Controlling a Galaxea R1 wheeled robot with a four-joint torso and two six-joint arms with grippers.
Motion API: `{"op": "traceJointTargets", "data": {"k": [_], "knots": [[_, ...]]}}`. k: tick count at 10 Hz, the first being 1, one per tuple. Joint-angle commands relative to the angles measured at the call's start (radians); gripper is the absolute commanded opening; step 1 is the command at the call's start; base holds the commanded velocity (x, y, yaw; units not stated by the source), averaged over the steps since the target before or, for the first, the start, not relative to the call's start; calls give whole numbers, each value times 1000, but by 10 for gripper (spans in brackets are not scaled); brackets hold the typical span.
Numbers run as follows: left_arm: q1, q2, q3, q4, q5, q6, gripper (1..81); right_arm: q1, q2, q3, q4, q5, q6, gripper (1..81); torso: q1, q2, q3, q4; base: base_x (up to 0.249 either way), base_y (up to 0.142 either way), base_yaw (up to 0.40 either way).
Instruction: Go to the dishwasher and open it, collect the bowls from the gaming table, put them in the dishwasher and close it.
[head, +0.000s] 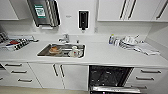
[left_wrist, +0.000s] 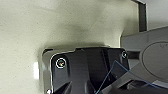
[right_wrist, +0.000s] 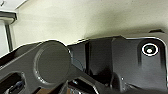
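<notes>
Gaping dishwasher (head: 109, 76), door cropped (interior murky)

The head view looks down, close, at the counter (head: 105, 53) and open dishwasher (head: 110, 76); both wrist views face pale floor (left_wrist: 25, 32).

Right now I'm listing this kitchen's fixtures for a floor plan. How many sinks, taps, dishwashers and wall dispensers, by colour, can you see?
Sink: 1
Tap: 1
Dishwasher: 1
Silver wall dispenser: 1
Black wall dispenser: 1
Total: 5
</notes>
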Motion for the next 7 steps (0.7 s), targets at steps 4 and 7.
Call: {"op": "traceJointTargets", "data": {"k": [4,7], "knots": [[49,82,-97,12,12,11,811,19,18,-86,-14,-47,-7,811,-135,207,177,0,0,0,0],[77,173,-206,12,1,11,811,-10,42,-141,-14,-7,-25,811,-205,311,154,0,0,0,0]]}}
